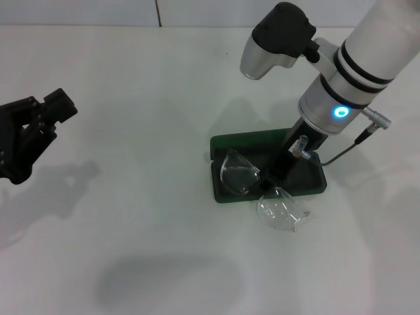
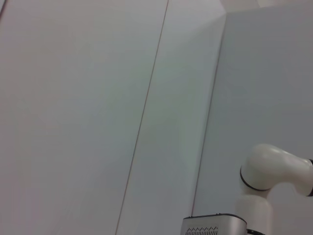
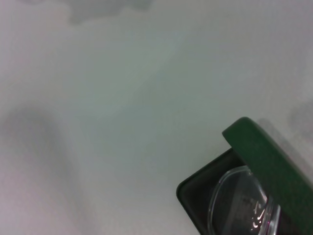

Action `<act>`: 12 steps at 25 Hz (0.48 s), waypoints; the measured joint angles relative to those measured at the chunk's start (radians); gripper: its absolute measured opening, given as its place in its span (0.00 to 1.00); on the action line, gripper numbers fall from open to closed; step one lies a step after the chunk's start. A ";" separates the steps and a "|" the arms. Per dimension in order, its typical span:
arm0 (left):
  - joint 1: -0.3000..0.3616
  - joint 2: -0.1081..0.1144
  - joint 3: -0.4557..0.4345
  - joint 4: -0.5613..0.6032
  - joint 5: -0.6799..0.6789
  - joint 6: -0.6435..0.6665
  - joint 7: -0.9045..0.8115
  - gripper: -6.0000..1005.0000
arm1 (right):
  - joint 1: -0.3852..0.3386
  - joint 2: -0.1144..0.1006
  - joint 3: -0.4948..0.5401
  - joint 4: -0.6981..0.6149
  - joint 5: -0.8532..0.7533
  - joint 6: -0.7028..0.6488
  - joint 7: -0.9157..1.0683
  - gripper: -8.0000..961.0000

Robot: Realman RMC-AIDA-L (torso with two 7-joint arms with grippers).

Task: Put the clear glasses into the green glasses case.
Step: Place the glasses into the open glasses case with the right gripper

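The green glasses case (image 1: 231,142) lies open right of the table's centre, its lid raised at the back of the tray. The clear glasses (image 1: 240,172) straddle the case's front wall. One lens rests inside on the dark lining and the other lens (image 1: 283,211) hangs out over the table in front. My right gripper (image 1: 278,172) reaches down into the case at the middle of the glasses, dark against the lining. The right wrist view shows a corner of the green glasses case (image 3: 259,156) with a lens of the clear glasses (image 3: 238,205) inside. My left gripper (image 1: 36,128) is parked at the far left, away from both.
The white table (image 1: 131,216) spreads around the case. My right arm's white forearm (image 1: 367,59) slants in from the upper right above the case. The left wrist view shows pale wall panels, a white robot joint (image 2: 269,176) and a silver vented box.
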 joint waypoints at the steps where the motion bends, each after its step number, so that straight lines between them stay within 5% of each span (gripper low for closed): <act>1: 0.000 0.000 0.000 0.000 0.000 0.000 0.000 0.09 | 0.000 0.000 0.000 0.002 0.001 0.000 0.000 0.38; 12: 0.002 -0.001 0.000 0.000 0.000 -0.001 0.000 0.09 | -0.002 0.000 -0.025 0.016 0.036 0.009 -0.010 0.31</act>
